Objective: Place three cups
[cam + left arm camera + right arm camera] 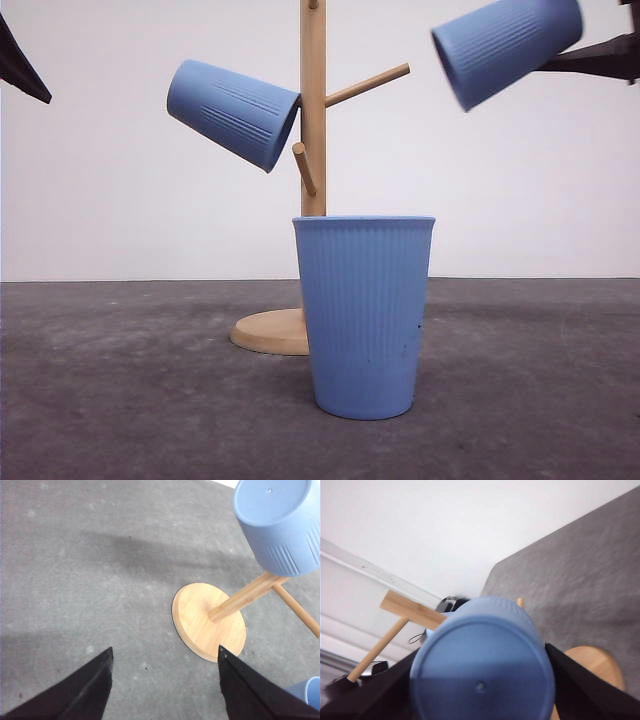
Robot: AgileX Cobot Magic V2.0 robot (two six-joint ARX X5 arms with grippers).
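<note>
The right gripper clamps a tilted cup high to the right of the wooden rack. The left gripper is spread, empty. A second cup hangs on the rack's left peg; a third cup stands before its base.

The rack stands on the table, its round base flat on the surface. One cup stands upright on the table in front of the rack, just right of the base and overlapping its edge in the front view. A second cup hangs tilted on a peg at the rack's left, mouth against the post. A third cup is up in the air to the rack's right, tilted, apart from the upper right peg, in the right gripper. The left gripper hangs above the table, left of the rack.
</note>
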